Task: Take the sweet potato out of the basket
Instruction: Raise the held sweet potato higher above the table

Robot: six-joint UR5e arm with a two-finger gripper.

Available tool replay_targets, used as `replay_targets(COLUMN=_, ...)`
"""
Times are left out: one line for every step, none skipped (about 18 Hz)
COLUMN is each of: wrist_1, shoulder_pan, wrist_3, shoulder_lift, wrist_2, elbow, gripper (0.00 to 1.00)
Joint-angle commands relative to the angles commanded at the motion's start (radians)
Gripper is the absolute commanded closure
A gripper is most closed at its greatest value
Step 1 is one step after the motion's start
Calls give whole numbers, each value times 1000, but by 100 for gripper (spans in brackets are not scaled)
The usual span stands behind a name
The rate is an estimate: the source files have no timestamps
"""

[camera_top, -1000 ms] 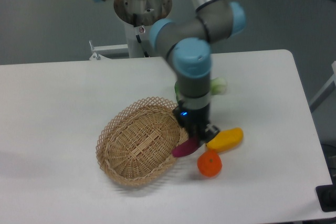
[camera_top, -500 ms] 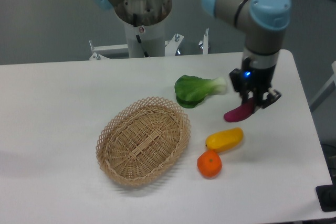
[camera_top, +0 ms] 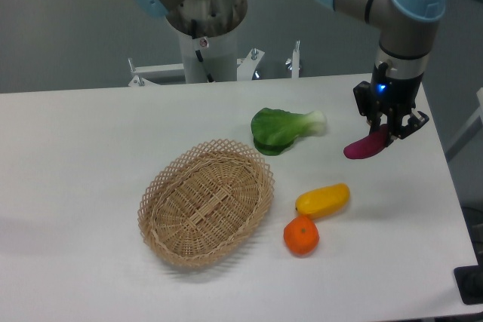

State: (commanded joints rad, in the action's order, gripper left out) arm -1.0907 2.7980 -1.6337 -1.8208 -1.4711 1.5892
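You see a tan woven wicker basket [camera_top: 205,211], rough and matt, on a smooth white matt bench [camera_top: 75,148]. The purple sweet potato [camera_top: 365,146] looks smooth with a dull sheen; the black hand [camera_top: 392,127] gripping it looks like hard matt plastic.

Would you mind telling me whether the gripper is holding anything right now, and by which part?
Yes. The gripper holds the sweet potato, its fingers pinching the upper right end, while the rest hangs down to the left, clear of the table.
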Motion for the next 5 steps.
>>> replay_targets(wrist_1=0, shoulder_pan=0, wrist_3=0, shoulder_lift=2, wrist_2=0, elbow=0, gripper=76)
replay_targets(wrist_1=0, shoulder_pan=0, wrist_3=0, shoulder_lift=6, wrist_2=0, elbow=0, gripper=76)
replay_targets(wrist_1=0, shoulder_pan=0, wrist_3=0, shoulder_lift=8, wrist_2=0, elbow=0, gripper=76)
replay_targets(wrist_1=-2, shoulder_pan=5, wrist_3=0, shoulder_lift=8, wrist_2=-2, elbow=0, gripper=76)
replay_targets(wrist_1=0, shoulder_pan=5, wrist_3=0, shoulder_lift=8, wrist_2=-2, elbow=0, gripper=76)
